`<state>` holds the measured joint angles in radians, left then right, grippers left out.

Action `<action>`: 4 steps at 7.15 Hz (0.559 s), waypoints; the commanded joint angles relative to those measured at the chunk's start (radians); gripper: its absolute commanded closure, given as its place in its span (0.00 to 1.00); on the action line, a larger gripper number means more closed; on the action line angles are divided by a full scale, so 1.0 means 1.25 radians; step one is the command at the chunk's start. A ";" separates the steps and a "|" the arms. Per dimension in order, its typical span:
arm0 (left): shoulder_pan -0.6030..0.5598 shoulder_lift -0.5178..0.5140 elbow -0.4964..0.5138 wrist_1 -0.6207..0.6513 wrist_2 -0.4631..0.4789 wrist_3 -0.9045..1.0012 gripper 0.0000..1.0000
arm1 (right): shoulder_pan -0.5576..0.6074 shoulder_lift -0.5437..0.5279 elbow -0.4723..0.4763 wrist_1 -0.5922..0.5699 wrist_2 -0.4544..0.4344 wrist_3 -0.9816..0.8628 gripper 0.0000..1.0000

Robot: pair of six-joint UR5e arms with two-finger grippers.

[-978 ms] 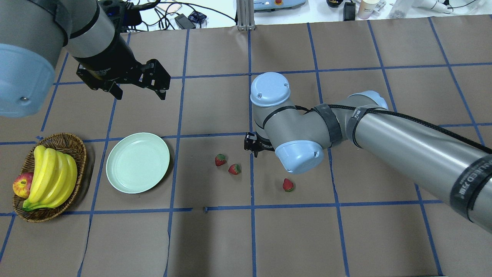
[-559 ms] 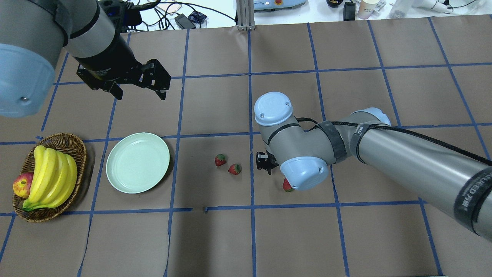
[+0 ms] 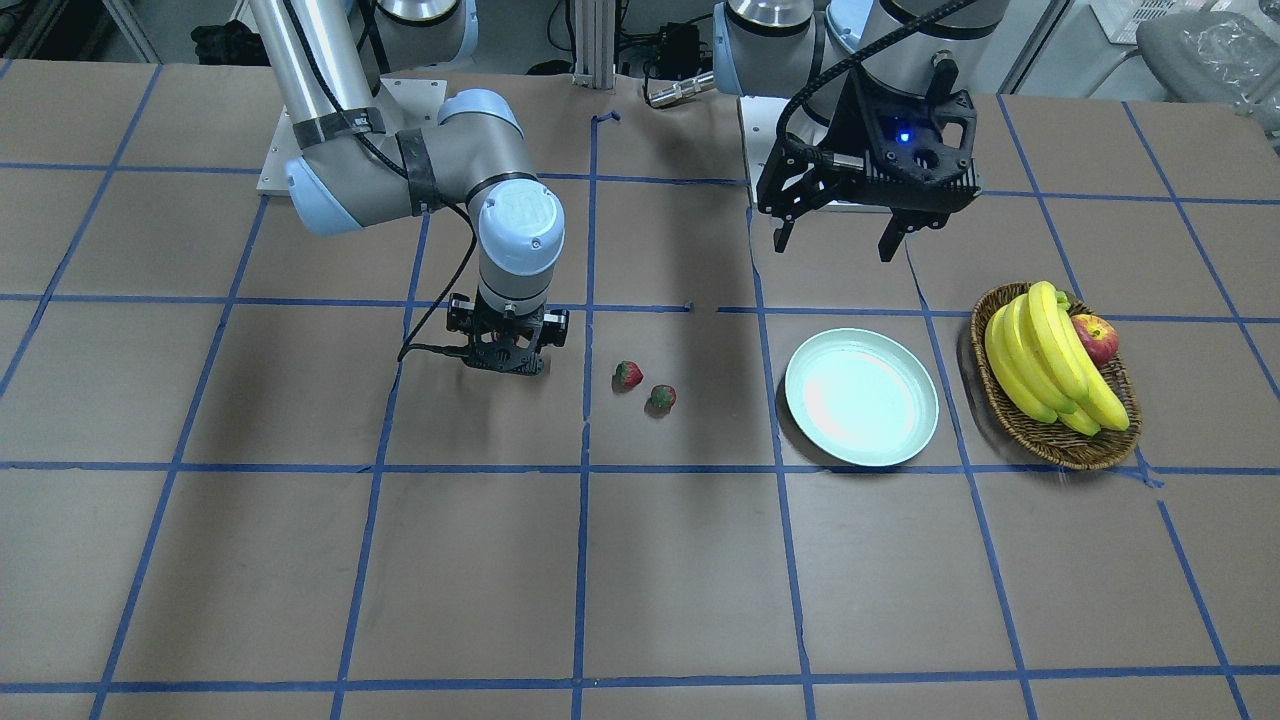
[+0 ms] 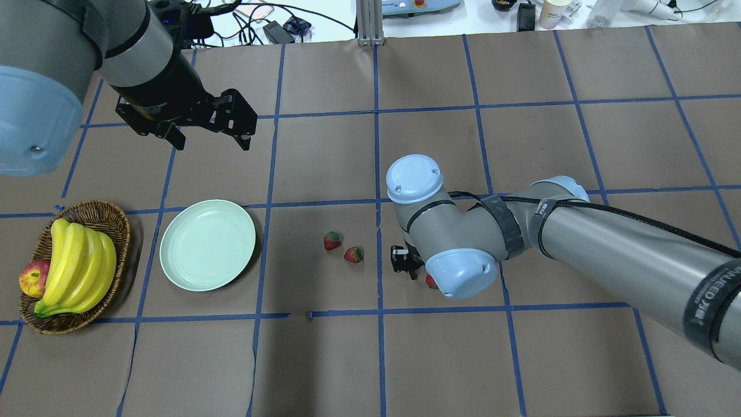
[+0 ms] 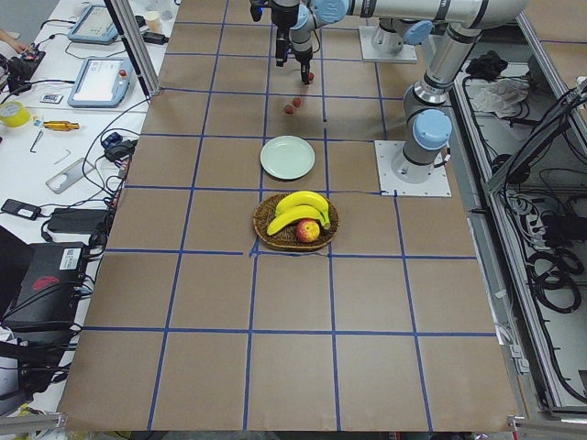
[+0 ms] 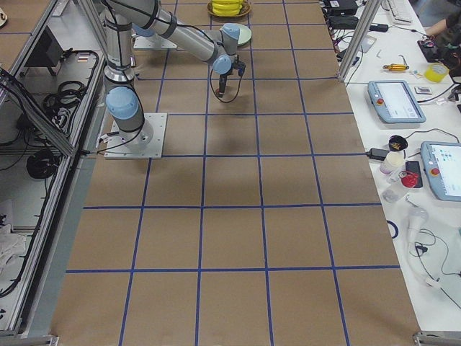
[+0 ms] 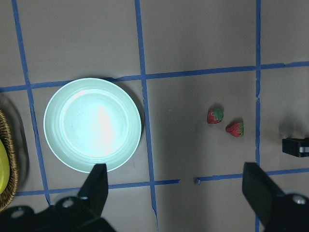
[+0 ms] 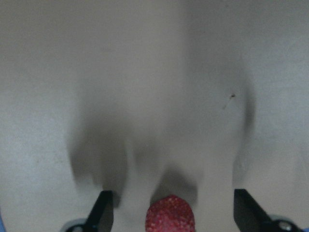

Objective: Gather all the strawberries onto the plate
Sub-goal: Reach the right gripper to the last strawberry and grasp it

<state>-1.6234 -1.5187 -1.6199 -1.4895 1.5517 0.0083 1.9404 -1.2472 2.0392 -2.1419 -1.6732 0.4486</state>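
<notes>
Right gripper [image 3: 504,366] points straight down at the table [image 4: 324,359], jaws spread wide; in the wrist view a strawberry [image 8: 170,215] lies between the two fingers, apart from both. The right arm reaches in low from the robot's right, its wrist folded over that berry, so the overhead view shows only a red sliver of it. Just beside it towards the plate [image 4: 207,244] lie the second strawberry [image 4: 354,254] and the third strawberry [image 4: 332,240], close together on the brown paper. The plate holds nothing. Beyond it stands a wicker basket [image 4: 110,211] with bananas [image 4: 81,263] and an apple [image 4: 33,278]. The left gripper [image 4: 211,139] hangs high behind the plate, also spread and empty. A second ago the right wrist stood farther back and that berry lay in full view; the wrist has since come over it, while the left arm has not moved
</notes>
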 commanded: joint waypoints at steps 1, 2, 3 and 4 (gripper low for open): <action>0.000 0.000 0.000 0.000 -0.001 -0.001 0.00 | 0.000 0.000 0.003 -0.001 0.001 0.001 1.00; 0.000 0.000 0.000 0.000 -0.001 -0.001 0.00 | 0.000 0.000 0.003 -0.004 0.002 0.001 1.00; 0.000 0.000 0.000 0.000 -0.001 -0.001 0.00 | 0.000 -0.001 -0.003 -0.005 -0.005 0.003 1.00; 0.000 0.000 0.000 0.000 -0.001 -0.001 0.00 | 0.000 -0.001 -0.011 -0.007 0.002 0.003 1.00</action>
<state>-1.6230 -1.5187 -1.6199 -1.4895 1.5509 0.0077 1.9405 -1.2480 2.0352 -2.1478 -1.6746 0.4515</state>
